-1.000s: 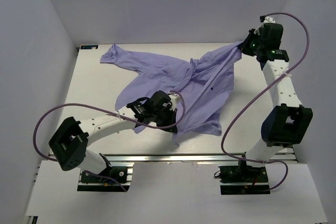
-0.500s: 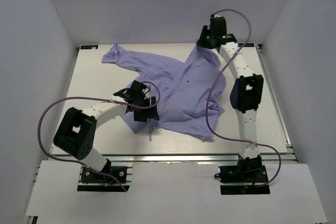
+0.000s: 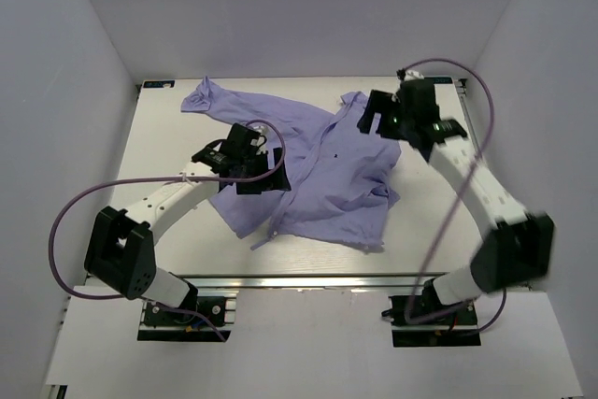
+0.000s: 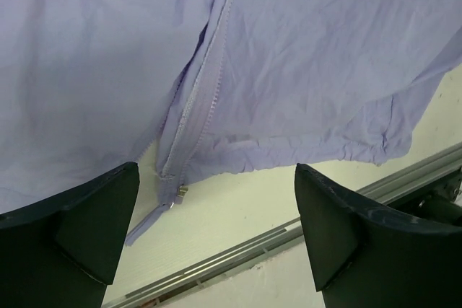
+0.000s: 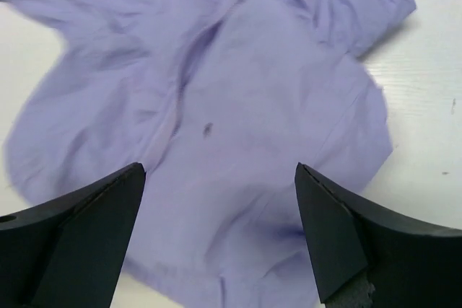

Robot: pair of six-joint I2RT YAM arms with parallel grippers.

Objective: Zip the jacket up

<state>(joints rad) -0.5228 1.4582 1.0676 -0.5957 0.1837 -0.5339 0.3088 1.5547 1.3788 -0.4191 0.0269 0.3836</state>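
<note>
The lavender jacket [image 3: 327, 175] lies spread on the white table [image 3: 163, 161], one sleeve reaching to the far left. My left gripper [image 3: 269, 175] hovers over its left front panel, open and holding nothing. In the left wrist view the left gripper [image 4: 216, 232] frames the zipper's lower end; the small metal slider [image 4: 177, 194] sits at the hem with a strip of tape trailing past it. My right gripper [image 3: 374, 121] hangs above the collar end. The right wrist view shows the right gripper [image 5: 220, 232] open over the jacket [image 5: 238, 164], near a small dark spot [image 5: 207, 129].
A metal rail [image 3: 355, 279] runs along the table's near edge, close to the jacket's hem. White walls enclose the table on the left, far and right sides. Purple cables loop off both arms.
Both grippers opened and let go of the jacket, which settled flat on the table. The right arm swung in from the far right corner. The left gripper shifted a little to the left and toward the far side.
</note>
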